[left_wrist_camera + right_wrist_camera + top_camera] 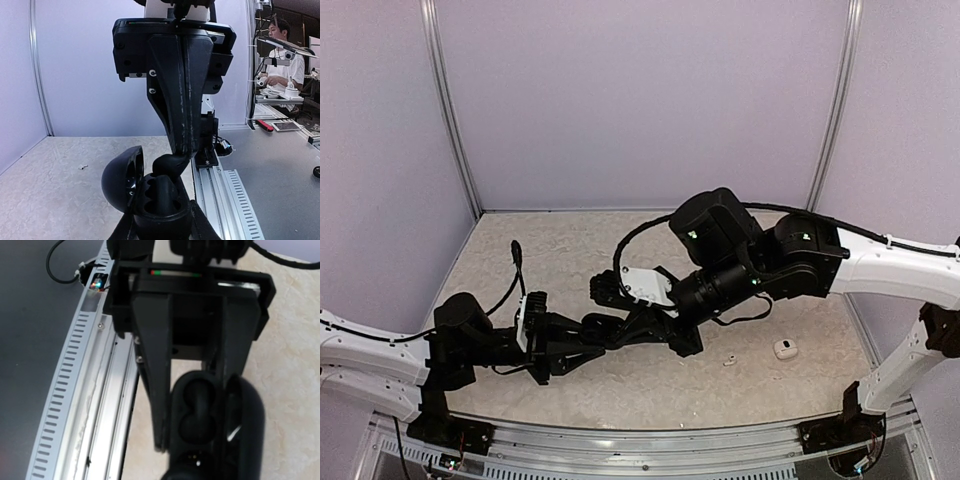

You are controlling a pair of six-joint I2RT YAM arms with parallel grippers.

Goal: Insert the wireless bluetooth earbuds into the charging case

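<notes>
Two grippers meet above the table's near edge: the left gripper (162, 227) is clenched on the open black case (125, 180), and the right gripper (177, 147) is pinched on what looks like a black earbud (166, 164) at its sockets. Best to hold the case steady, push straight in, and let go only once it is seated. On the pale marbled table (570, 250), a white earbud (729, 361) and a white case (785, 349) lie towards the near right corner; lilac walls (640, 100) surround it

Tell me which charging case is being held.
The black case, lid open, clamped in the left gripper; the white case lies beside a white earbud on the table near the right arm.
</notes>
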